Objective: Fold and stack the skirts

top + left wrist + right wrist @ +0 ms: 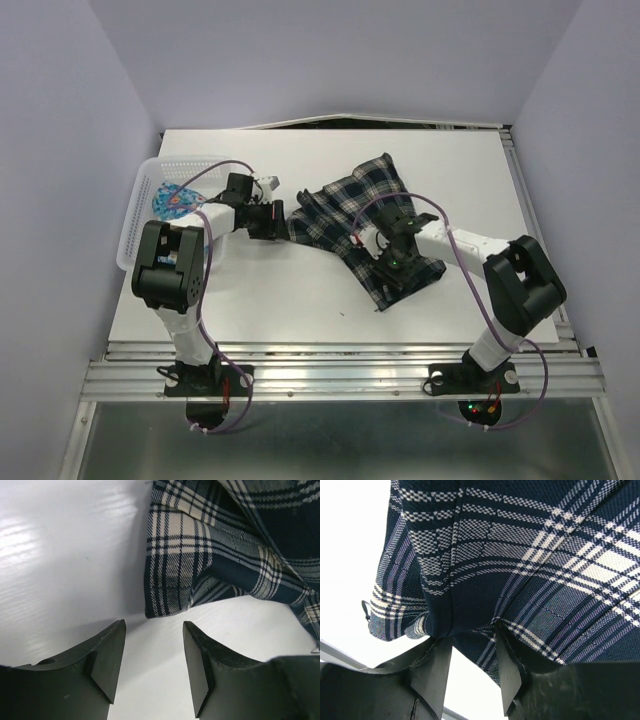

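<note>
The dark plaid skirt (pixel 345 210) lies crumpled across the middle of the table. My left gripper (pixel 283 215) sits low at its left edge. In the left wrist view the left gripper (pixel 154 630) is open with bare table between the fingers. A folded corner of the plaid skirt (pixel 200 565) lies just ahead of them. My right gripper (pixel 392 268) is on the skirt's near right end. In the right wrist view the right gripper (pixel 472 635) is part open over a bunched hem of the plaid skirt (pixel 520 555). The blue floral skirt (pixel 175 200) lies in the basket.
A white lattice basket (pixel 140 215) stands at the table's left edge, beside the left arm. The white table (pixel 300 300) runs bare toward the near edge. Pale walls close in on both sides and at the back.
</note>
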`<action>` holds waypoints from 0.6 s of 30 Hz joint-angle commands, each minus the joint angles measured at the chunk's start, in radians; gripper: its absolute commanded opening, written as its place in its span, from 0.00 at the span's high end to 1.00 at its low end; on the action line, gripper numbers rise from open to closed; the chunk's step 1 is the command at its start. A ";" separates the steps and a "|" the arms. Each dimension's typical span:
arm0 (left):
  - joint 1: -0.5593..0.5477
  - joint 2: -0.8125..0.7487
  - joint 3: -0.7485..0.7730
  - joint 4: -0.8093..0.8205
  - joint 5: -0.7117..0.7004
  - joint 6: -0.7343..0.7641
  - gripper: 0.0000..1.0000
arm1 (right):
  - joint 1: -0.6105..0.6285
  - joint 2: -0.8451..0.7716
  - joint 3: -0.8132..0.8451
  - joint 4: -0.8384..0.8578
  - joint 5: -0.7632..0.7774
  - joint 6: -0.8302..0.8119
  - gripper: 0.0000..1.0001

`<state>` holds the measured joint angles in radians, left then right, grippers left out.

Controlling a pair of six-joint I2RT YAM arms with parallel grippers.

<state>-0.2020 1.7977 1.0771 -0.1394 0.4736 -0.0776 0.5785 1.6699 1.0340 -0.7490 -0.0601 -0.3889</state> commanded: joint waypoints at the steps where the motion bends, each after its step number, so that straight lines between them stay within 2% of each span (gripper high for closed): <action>1: -0.007 -0.035 -0.019 0.038 0.079 0.015 0.40 | -0.019 0.034 -0.028 -0.019 0.011 -0.022 0.55; 6: -0.010 0.008 -0.017 0.099 0.082 -0.017 0.51 | -0.019 0.022 -0.041 -0.024 0.002 -0.038 0.56; 10: -0.011 0.046 0.006 0.133 0.048 -0.002 0.54 | -0.039 0.013 -0.054 -0.036 -0.014 -0.056 0.56; 14: -0.011 0.074 0.030 0.133 0.082 0.018 0.59 | -0.058 0.017 -0.052 -0.047 -0.020 -0.070 0.58; 16: -0.011 0.078 0.041 0.132 0.080 0.025 0.69 | -0.058 0.021 -0.052 -0.050 -0.021 -0.076 0.58; 17: -0.011 0.078 0.052 0.132 0.076 0.041 0.80 | -0.058 0.022 -0.052 -0.052 -0.021 -0.082 0.59; 18: -0.011 0.078 0.060 0.132 0.066 0.050 0.86 | -0.058 0.024 -0.051 -0.053 -0.021 -0.085 0.59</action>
<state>-0.2085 1.8771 1.0874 -0.0254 0.5423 -0.0776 0.5377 1.6657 1.0294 -0.7563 -0.0944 -0.4438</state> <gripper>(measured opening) 0.239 0.412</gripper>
